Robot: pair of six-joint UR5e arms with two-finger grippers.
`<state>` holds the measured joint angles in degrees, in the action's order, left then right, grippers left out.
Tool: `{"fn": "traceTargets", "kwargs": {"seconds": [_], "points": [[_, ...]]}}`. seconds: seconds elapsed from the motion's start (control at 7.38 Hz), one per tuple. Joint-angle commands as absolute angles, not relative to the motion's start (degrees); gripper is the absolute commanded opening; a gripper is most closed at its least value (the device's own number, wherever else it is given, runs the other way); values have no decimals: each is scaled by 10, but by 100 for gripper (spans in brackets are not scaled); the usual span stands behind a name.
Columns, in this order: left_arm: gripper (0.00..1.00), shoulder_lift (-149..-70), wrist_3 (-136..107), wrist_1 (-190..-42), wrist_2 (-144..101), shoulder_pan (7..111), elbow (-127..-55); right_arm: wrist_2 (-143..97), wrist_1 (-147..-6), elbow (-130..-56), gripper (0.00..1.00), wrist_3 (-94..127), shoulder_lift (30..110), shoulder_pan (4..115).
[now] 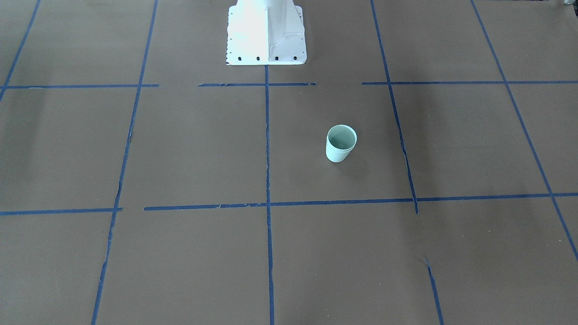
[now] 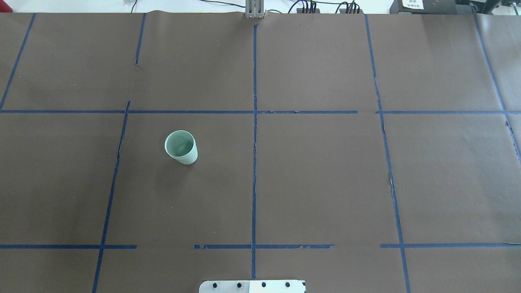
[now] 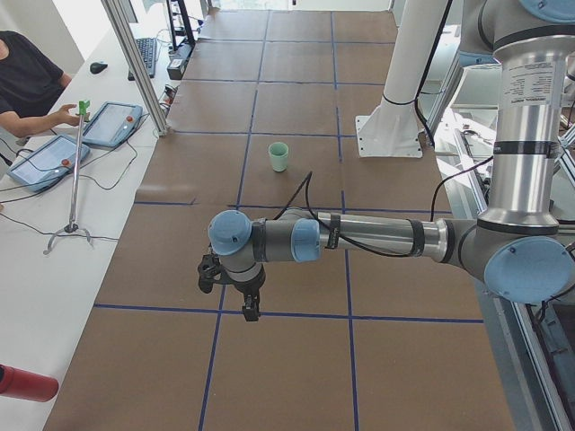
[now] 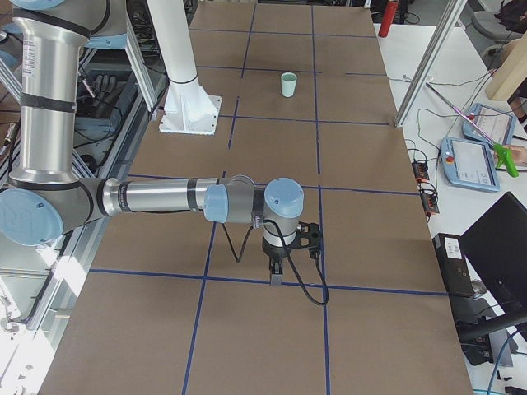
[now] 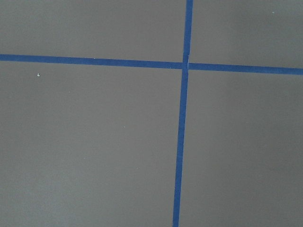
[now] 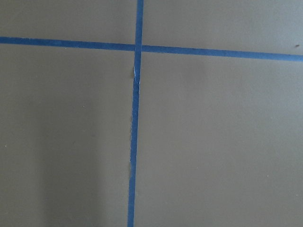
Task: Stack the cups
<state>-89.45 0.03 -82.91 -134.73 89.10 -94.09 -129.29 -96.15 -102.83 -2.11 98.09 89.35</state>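
Left jaws, right jaws: both well apart from upright cup (image 2: 181, 147).

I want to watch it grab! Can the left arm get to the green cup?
Probably yes. The cup stands upright, alone, with only bare table between it and the left gripper.

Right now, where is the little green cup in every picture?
Front-facing view: the green cup sits just right of centre, below the white robot base.
Overhead view: the cup is left of centre, above the base at the bottom edge.
Left side view: cup in the upper middle, left of the base.
Right side view: cup near the top, right of the base.
Both wrist views: not there.
Shared landmark: the white base.
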Motion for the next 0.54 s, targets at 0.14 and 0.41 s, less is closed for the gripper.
{"fn": "traceTargets", "kwargs": {"seconds": [0.14, 0.41], "points": [[100, -897, 53, -829, -1346, 892, -937, -1293, -962, -1028, 100, -21, 981, 894], [100, -894, 57, -829, -1346, 893, -939, -1293, -962, -1028, 100, -21, 981, 893]]}}
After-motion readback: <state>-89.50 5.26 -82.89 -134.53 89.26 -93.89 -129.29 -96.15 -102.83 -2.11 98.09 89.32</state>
